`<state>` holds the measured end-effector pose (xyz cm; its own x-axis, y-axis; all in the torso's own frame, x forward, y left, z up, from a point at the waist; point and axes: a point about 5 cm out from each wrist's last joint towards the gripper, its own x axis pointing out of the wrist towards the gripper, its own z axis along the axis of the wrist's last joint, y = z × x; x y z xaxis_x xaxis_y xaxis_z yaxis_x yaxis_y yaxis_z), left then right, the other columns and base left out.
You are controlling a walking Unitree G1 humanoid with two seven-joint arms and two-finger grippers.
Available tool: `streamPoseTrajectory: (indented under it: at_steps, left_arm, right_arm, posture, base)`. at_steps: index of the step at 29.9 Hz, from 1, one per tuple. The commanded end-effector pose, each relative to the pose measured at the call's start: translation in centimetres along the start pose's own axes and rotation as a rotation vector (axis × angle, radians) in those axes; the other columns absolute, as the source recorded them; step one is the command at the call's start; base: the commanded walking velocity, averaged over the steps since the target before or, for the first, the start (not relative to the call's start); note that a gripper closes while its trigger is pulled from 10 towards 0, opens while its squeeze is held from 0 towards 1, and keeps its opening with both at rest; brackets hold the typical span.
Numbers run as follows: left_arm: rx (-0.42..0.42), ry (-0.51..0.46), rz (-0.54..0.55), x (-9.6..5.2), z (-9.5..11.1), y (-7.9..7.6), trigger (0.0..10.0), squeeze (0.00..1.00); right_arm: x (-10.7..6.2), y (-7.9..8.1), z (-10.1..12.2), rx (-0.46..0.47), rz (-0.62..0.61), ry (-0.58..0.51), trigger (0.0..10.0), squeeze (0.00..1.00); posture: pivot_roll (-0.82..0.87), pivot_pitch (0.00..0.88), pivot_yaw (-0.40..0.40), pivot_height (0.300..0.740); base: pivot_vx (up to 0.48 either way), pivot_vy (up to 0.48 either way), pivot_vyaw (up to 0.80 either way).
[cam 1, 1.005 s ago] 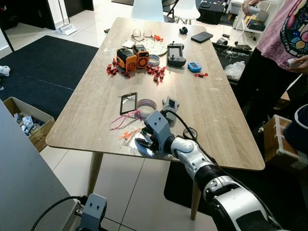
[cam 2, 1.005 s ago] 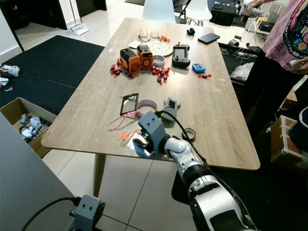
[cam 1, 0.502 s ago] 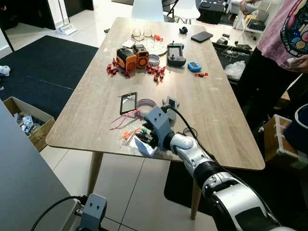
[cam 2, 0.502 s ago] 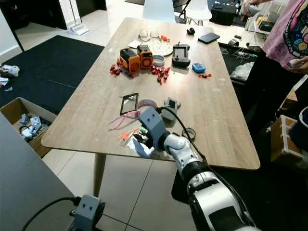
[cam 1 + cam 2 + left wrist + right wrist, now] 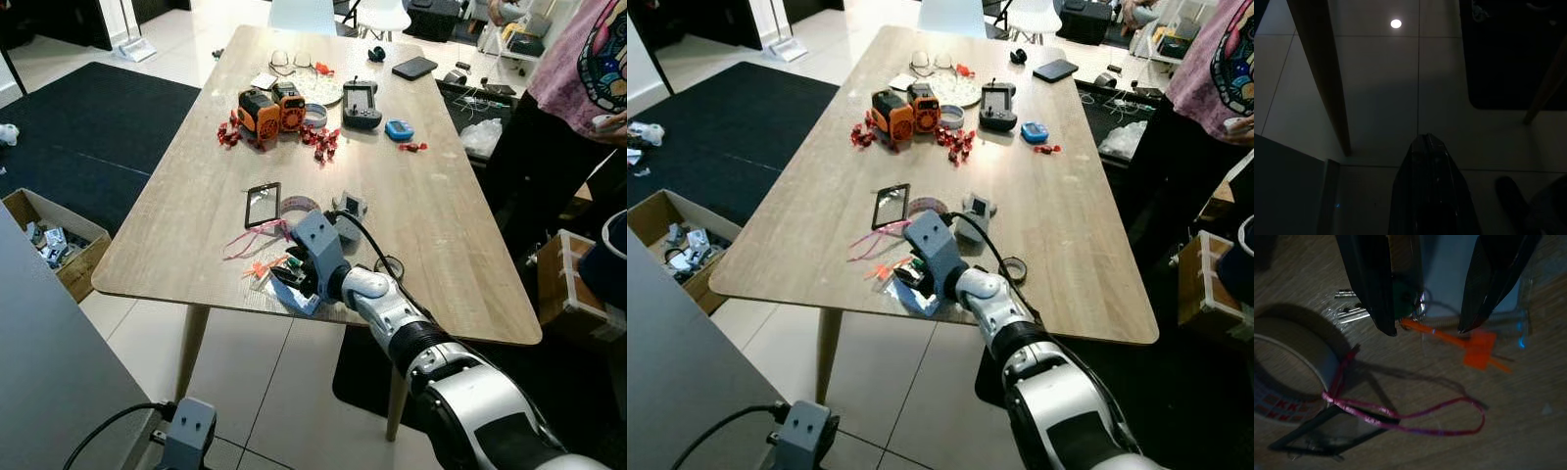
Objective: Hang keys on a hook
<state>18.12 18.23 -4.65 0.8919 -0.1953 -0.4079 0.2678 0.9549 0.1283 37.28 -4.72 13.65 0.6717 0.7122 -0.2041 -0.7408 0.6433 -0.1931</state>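
The right end effector (image 5: 291, 277) sits low over the near edge of the wooden tabletop (image 5: 441, 225), its two black fingers (image 5: 1371, 289) spread to either side of the keys (image 5: 1413, 301). The bunch lies on the wood between them: a green-capped piece, a thin metal ring and an orange tag (image 5: 1476, 350) on a thin stem, with a clear plastic sleeve (image 5: 1474, 284) beneath.

To pinch well, the fingers would need to drop until their tips touch the wood, then close across the ring or the green cap, not the slippery sleeve. The orange stem looks thin and likely to bend, so it is a poor hold.

Close by, a magenta cord (image 5: 1400, 416) loops from a tape roll (image 5: 299, 209) toward a small black-framed mirror (image 5: 262, 205); snagging that cord is a risk. The tabletop is matte, pale and grained.

The left end effector (image 5: 1432, 196) hangs idle over the tiled floor (image 5: 1376, 98), fingers pressed together. No hook can be made out.
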Motion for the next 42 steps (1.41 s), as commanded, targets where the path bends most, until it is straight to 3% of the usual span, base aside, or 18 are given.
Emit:
streamPoseTrajectory:
  at_steps: [1,9,10,11,14,16,17,20,21,23,34,37,42]
  left_arm:
    - [-0.011,0.019,-0.012,-0.2,-0.5,-0.6,10.0,0.00]
    - [-0.010,0.025,-0.009,-0.2,-0.5,-0.5,10.0,0.00]
    - [-0.010,0.025,-0.009,-0.2,-0.5,-0.5,10.0,0.00]
    - [-0.009,0.025,-0.009,-0.1,-0.5,-0.5,10.0,0.00]
    - [-0.009,0.025,-0.009,-0.1,-0.4,-0.4,10.0,0.00]
    - [-0.009,0.025,-0.009,-0.1,-0.4,-0.4,10.0,0.00]
    - [-0.008,0.025,-0.009,-0.1,-0.4,-0.4,10.0,0.00]
    - [-0.008,0.024,-0.009,-0.1,-0.4,-0.4,10.0,0.00]
    - [-0.007,0.024,-0.009,-0.1,-0.4,-0.4,10.0,0.00]
    - [-0.006,0.023,-0.009,0.0,-0.3,-0.4,10.0,0.00]
    - [-0.001,0.017,-0.014,0.0,-0.2,-0.3,10.0,0.00]
    - [0.001,0.013,-0.013,0.0,-0.1,-0.3,10.0,0.00]
    - [0.004,0.011,-0.015,0.0,-0.1,-0.3,10.0,0.00]
  right_arm:
    - [0.0,0.0,-0.3,0.008,0.012,0.025,10.0,0.00]
    - [-0.2,-0.2,-0.4,0.001,0.022,0.032,10.0,0.00]
    - [-0.2,-0.2,-0.4,0.000,0.023,0.031,9.3,0.00]
    - [-0.2,-0.2,-0.4,-0.001,0.024,0.031,7.0,0.00]
    - [-0.2,-0.2,-0.4,-0.003,0.027,0.029,3.3,0.00]
    - [-0.2,-0.2,-0.4,-0.003,0.027,0.028,3.3,0.00]
    - [-0.2,-0.2,-0.4,-0.004,0.028,0.027,2.2,0.00]
    - [-0.2,-0.1,-0.4,-0.005,0.029,0.026,1.6,0.00]
    - [-0.2,-0.1,-0.4,-0.006,0.030,0.025,0.5,0.00]
    - [-0.2,-0.1,-0.3,-0.007,0.030,0.024,0.0,0.00]
    - [-0.3,-0.6,0.4,-0.007,0.000,-0.033,0.0,0.00]
    - [-0.9,-2.4,3.5,0.042,-0.113,-0.253,0.0,0.00]
    - [-1.5,-3.5,5.3,0.051,-0.167,-0.365,0.0,0.00]
  posture:
    - [0.06,0.160,-0.097,0.740]
    - [0.06,0.158,-0.096,0.740]
    - [0.06,0.158,-0.096,0.740]
    - [0.06,0.158,-0.096,0.740]
    - [0.06,0.158,-0.096,0.740]
    - [0.06,0.155,-0.094,0.740]
    - [0.06,0.155,-0.094,0.740]
    - [0.06,0.153,-0.093,0.740]
    - [0.06,0.153,-0.093,0.740]
    - [0.06,0.153,-0.092,0.740]
    - [0.06,0.144,-0.088,0.740]
    - [0.06,0.139,-0.087,0.740]
    - [0.06,0.127,-0.083,0.740]
  base:
    - [0.000,0.000,0.00]
    - [0.000,0.000,0.00]
    - [0.000,0.000,0.00]
    - [0.000,0.000,0.00]
    - [0.000,0.000,0.00]
    - [0.000,0.000,0.00]
    - [0.000,0.000,0.00]
    - [0.000,0.000,0.00]
    - [0.000,0.000,0.00]
    - [0.000,0.000,0.00]
    - [0.000,0.000,0.00]
    - [0.000,0.000,0.00]
    - [0.000,0.000,0.00]
